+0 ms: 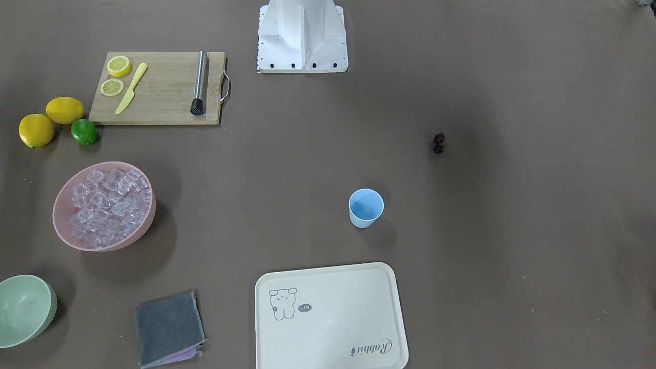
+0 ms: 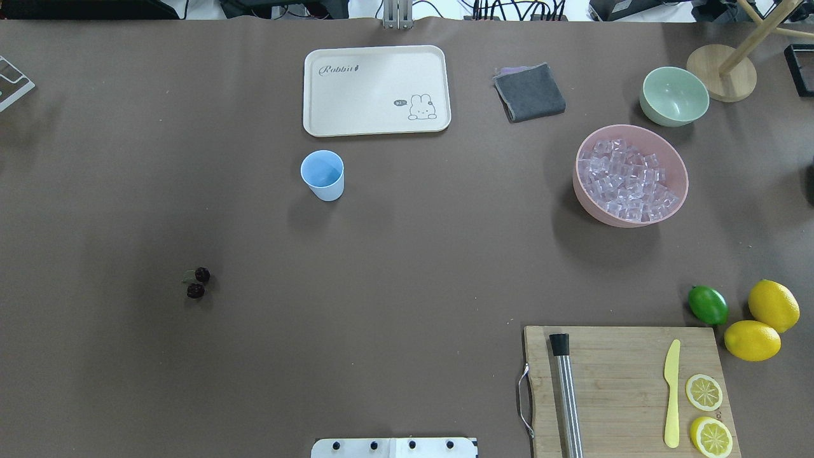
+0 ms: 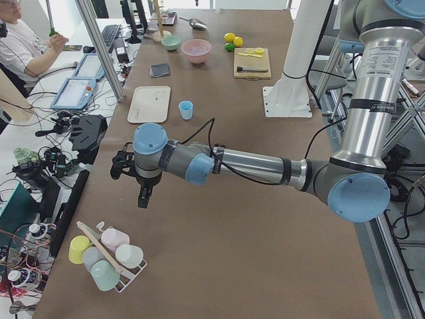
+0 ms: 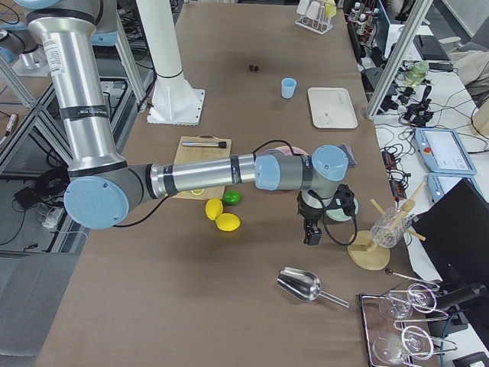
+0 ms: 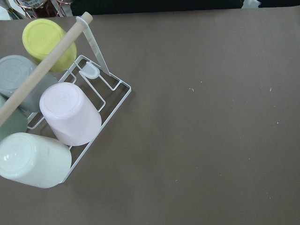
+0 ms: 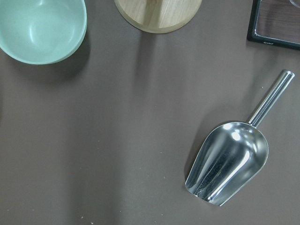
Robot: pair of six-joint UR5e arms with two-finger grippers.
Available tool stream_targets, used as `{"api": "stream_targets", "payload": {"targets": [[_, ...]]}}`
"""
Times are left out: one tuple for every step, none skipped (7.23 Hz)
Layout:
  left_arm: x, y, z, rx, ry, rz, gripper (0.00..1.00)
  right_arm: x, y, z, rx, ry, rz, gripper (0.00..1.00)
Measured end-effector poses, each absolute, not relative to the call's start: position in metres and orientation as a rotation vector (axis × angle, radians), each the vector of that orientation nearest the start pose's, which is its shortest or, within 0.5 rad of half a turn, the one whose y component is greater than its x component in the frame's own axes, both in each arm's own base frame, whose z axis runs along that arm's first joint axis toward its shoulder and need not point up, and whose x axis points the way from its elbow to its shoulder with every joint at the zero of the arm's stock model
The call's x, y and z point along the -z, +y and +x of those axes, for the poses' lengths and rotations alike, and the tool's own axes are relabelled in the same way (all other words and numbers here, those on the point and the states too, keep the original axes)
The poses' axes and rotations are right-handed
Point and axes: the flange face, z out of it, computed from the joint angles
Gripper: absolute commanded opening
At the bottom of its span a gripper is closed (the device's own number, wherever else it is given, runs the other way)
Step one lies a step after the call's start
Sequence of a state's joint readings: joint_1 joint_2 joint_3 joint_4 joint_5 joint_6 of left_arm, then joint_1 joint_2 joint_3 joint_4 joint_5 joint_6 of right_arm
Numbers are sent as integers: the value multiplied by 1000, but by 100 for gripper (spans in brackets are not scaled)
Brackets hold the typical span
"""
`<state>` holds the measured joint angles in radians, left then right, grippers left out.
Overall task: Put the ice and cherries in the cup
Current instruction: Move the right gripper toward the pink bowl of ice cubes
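The light-blue cup [image 2: 322, 175] stands upright and empty near the cream tray; it also shows in the front view [image 1: 366, 207]. The dark cherries [image 2: 198, 283] lie on the table to the robot's left, apart from the cup. The ice [image 2: 626, 178] fills the pink bowl [image 2: 591, 210] on the robot's right. My left gripper [image 3: 144, 196] hangs over the table's far left end, by a rack of cups. My right gripper [image 4: 312, 233] hangs over the far right end, near a metal scoop [image 6: 229, 161]. I cannot tell whether either gripper is open or shut.
A cream tray [image 2: 375, 92], a grey cloth [image 2: 529, 92] and a pale green bowl [image 2: 674, 95] lie at the far side. A cutting board [image 2: 626, 388] carries a muddler, a yellow knife and lemon slices. Lemons and a lime [image 2: 708, 305] sit beside it. A cup rack [image 5: 101, 101] stands at the left end.
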<state>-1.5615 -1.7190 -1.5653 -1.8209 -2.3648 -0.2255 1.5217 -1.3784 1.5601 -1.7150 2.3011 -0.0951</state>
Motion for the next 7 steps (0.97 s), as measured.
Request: {"api": "stream_targets", "payload": {"targets": [[-554,-570,-57,47,821,276,98,-579,-572,39,151,-731,52,99],[-554,-571,-57,47,820,276,98,-579,-572,39,150,-733,53,99],[-554,-571,-57,47,820,277,98,-576,-573,38,148,-745,54,99],[-554,-571,-57,47,819,277,98,-572,-575,37,147,-763,59,99],[-555,-570,-57,48,818,277,98,-564,-579,36,150,-773,71,99],[-556,-570,-57,49,816,276,98,-555,-582,36,154,-777,86,99],[-556,-570,-57,49,815,276,98,-551,-584,36,158,-778,94,99]]}}
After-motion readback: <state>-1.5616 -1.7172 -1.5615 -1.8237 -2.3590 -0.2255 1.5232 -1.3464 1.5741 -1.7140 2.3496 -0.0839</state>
